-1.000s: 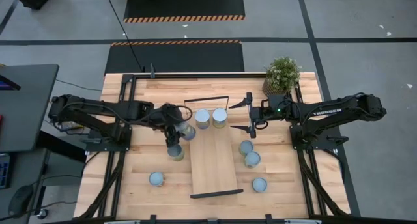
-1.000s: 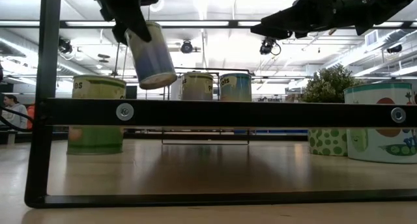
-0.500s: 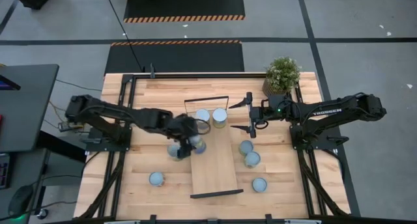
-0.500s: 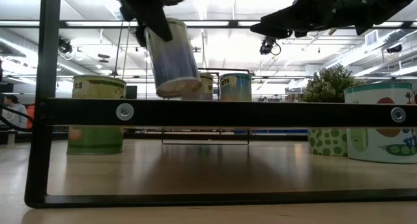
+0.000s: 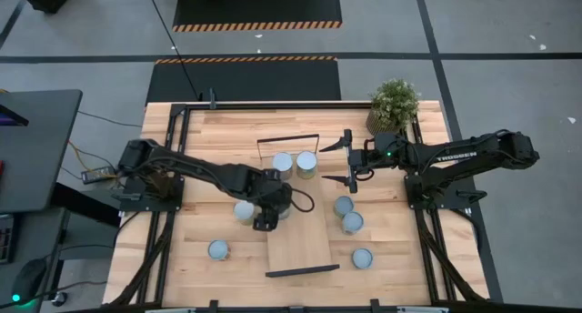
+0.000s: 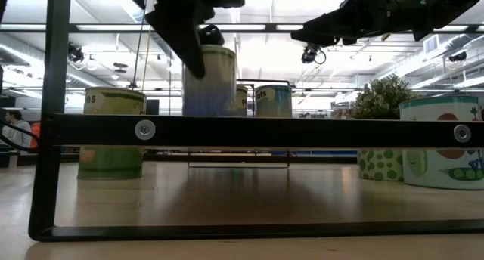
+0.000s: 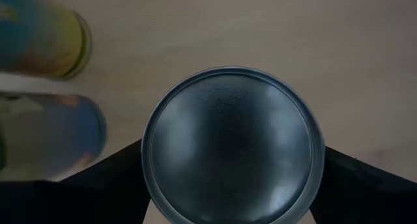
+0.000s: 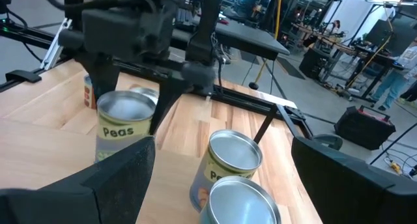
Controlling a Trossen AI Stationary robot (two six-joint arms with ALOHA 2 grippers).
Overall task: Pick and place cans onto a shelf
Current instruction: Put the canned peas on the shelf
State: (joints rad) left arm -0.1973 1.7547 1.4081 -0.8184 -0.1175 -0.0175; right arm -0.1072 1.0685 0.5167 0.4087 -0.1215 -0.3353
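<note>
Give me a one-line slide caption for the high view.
Left gripper holds a can over the shelf edge; right gripper waits beside.

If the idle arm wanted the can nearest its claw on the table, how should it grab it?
From straight above, fingers closing across the round sides of the can. It stands upright with its lid facing up, and another can close beside it leaves little room for a sideways approach. The right gripper hovers nearby.

Left gripper covers the held can from above in the high view, so only a sliver of it shows; whether its base touches the shelf can't be told, since the black frame bar hides it in the low view. In the left wrist view that can's lower rim is cut off and two cans beside it are blurred. The nearest can in the right wrist view is cut off at the edge.
</note>
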